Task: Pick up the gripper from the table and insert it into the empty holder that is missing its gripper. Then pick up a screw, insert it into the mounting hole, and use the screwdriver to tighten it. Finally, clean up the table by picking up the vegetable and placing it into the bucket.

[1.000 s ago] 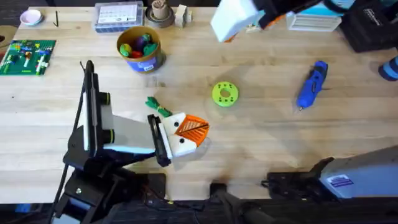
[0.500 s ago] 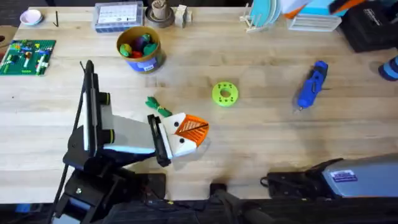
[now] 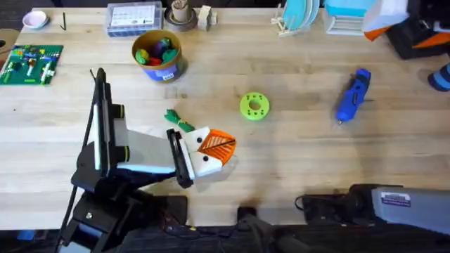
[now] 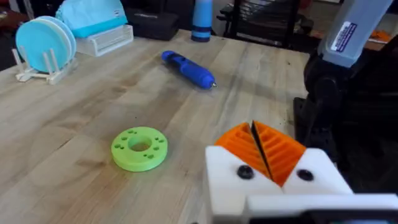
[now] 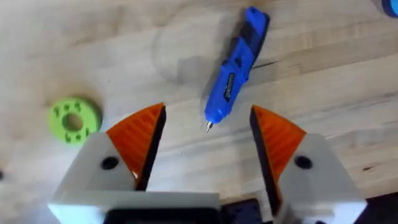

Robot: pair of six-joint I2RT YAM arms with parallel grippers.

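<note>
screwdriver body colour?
Blue, with a thin metal tip; the screwdriver shows best in the right wrist view.

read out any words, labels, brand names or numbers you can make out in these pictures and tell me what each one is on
Nothing can be read.
Small round yellow-rimmed bucket: blue label on its outside, too small to read.
Right arm's grey link: blue and white sticker, print blurred.
Clear plastic parts box: label too small.
Blue pen-shaped electric screwdriver: faint marking, unreadable.

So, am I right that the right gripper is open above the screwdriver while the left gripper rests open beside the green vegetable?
Not quite. The left gripper is shut, its orange pads pressed together in the left wrist view. The rest holds: the right gripper is open above the screwdriver, and the left one rests beside the vegetable.
</note>
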